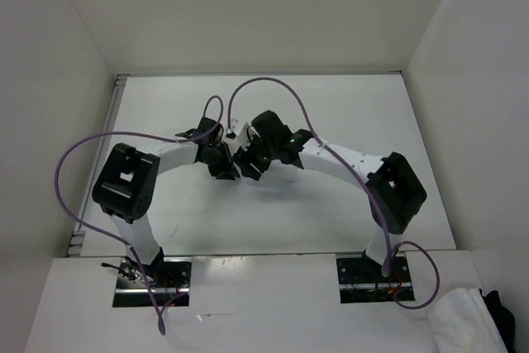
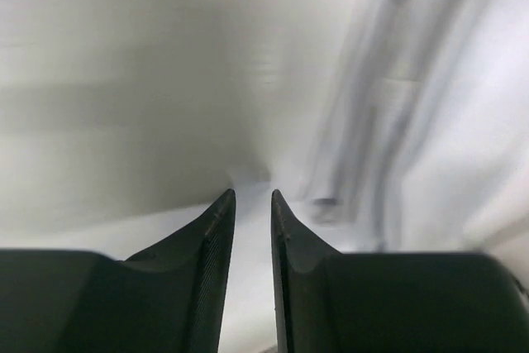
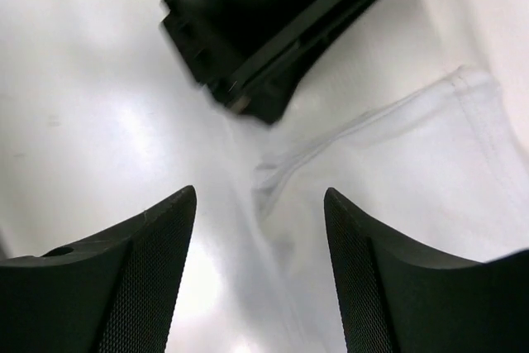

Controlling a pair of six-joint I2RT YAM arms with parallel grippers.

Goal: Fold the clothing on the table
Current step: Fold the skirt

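Note:
The clothing (image 3: 430, 163), thin plain white fabric with a stitched hem, lies flat on the table (image 3: 83, 105) in the right wrist view. My right gripper (image 3: 259, 192) hovers just above its rumpled left edge, jaws wide open and holding nothing. The black head of the left gripper (image 3: 273, 39) sits close beyond that edge. In the blurred left wrist view my left gripper (image 2: 252, 193) shows a narrow gap with only white surface between the fingers. From above, both grippers (image 1: 238, 167) meet at the middle of the table (image 1: 347, 105) and hide most of the garment.
White walls (image 1: 50, 80) close the table in on the left, back and right. Purple cables (image 1: 273, 84) loop above both arms. A bulkier white cloth bundle (image 1: 463, 320) lies off the table on the near shelf at the right, beside a dark object.

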